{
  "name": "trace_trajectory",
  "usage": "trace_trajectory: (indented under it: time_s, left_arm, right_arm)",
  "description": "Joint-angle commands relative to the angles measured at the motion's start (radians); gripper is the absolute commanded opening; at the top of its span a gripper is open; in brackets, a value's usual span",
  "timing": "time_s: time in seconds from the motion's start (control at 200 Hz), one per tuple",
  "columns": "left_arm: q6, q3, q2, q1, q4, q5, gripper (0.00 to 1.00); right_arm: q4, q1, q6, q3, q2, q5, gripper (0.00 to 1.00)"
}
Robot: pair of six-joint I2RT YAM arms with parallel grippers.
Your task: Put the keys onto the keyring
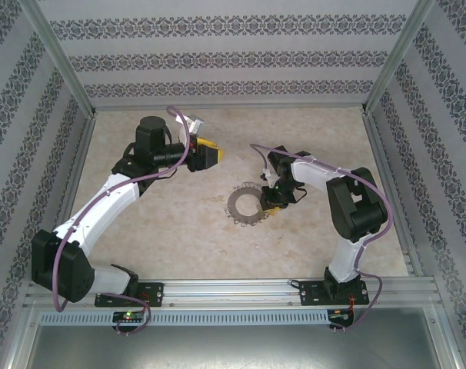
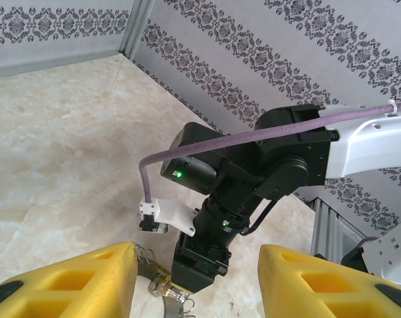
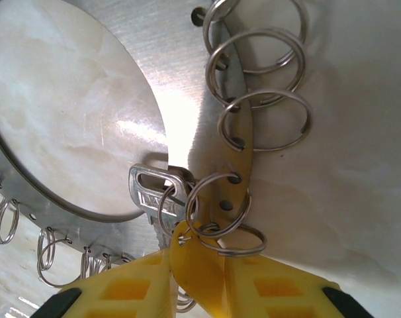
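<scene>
The right claw (image 3: 197,281) is pinched on the yellow tag (image 3: 195,260) at the metal ring (image 1: 243,204), its three o'clock edge. The left claw (image 1: 211,156) hangs at eleven o'clock, fingers half apart, holding nothing.

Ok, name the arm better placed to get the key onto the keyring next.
Right, probably. Its jaws pinch the yellow tag beside the key, right at the keyring rim. The left arm has its jaws open and empty, away from it.

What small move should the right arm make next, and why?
Probably a slight nudge of the key toward the nearest small loop: the right gripper looks shut on the yellow tag beside it, the blade lies across the keyring rim, and threading isn't clearly done.
</scene>
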Motion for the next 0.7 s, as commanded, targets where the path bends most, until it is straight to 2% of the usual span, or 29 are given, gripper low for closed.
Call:
trace_trajectory:
  time_s: [0.0, 0.4, 0.54, 0.694]
  left_arm:
    - [0.002, -0.002, -0.026, 0.018, 0.005, 0.003, 0.51]
    - [0.014, 0.002, -0.023, 0.03, -0.002, 0.003, 0.51]
    - [0.025, 0.013, -0.019, 0.04, -0.014, 0.011, 0.4]
    - [0.033, 0.019, -0.018, 0.051, -0.019, 0.014, 0.39]
  right_arm:
    - [-0.032, 0.012, -0.02, 0.024, 0.023, 0.025, 0.24]
    - [-0.048, -0.004, -0.069, 0.051, -0.039, 0.011, 0.02]
    - [0.01, -0.025, -0.134, 0.08, -0.125, -0.126, 0.0]
    - [-0.01, -0.027, -0.196, 0.166, -0.192, -0.267, 0.0]
